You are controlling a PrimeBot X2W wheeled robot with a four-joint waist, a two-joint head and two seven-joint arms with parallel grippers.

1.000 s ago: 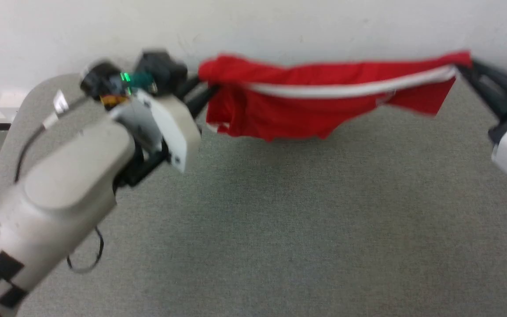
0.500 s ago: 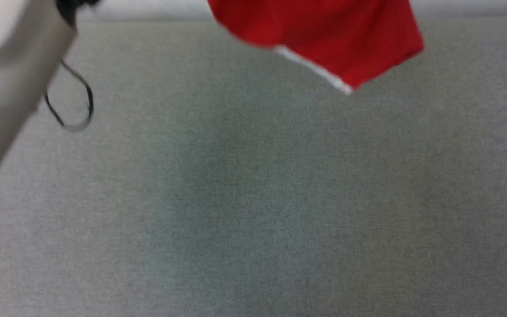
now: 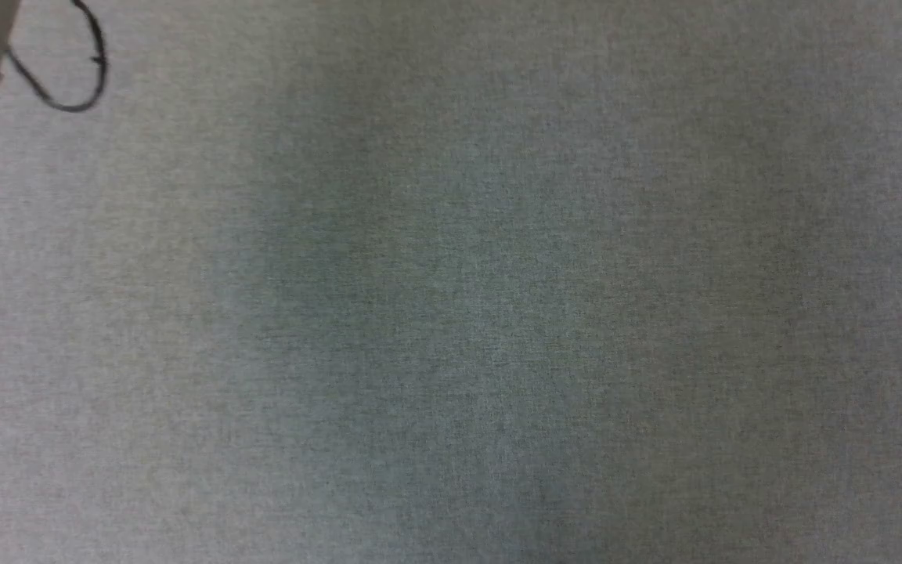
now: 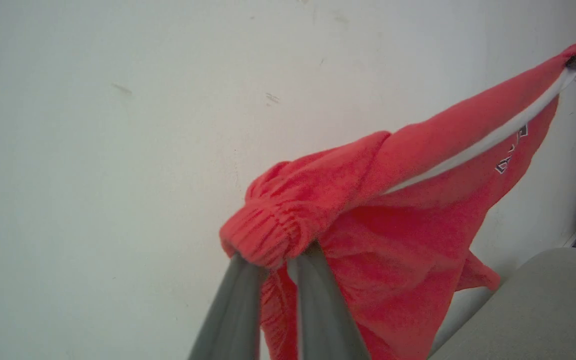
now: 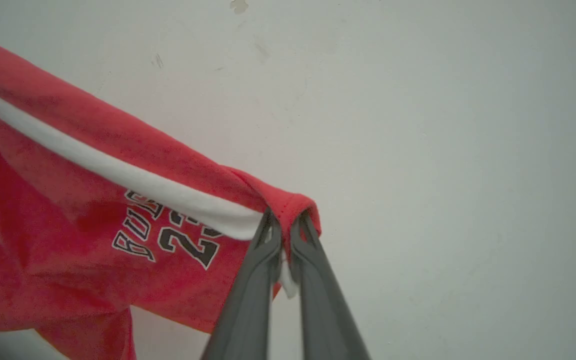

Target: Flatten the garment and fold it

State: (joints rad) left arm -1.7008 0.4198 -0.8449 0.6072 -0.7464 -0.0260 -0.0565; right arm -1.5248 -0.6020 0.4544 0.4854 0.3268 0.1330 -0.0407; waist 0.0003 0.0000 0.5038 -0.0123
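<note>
White wall [image 4: 93,150] behind; red thin-fabric shorts w/ white trim [image 4: 393,235] stretched mid-air near grey desk [image 4: 533,310]; left gripper [image 4: 275,257] clamps bunched end; right gripper [image 5: 282,225] clamps opp. corner.

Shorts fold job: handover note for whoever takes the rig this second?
Left gripper: shut on a bunched red end of the shorts.
Right gripper: shut on the opposite end, beside the white trim.
Shorts hang stretched between both, off the grey table, in front of the wall; BULLS 23 print near the right grip.
Done: picked up, spread in the air. Left: lay flat, smooth, fold.
</note>
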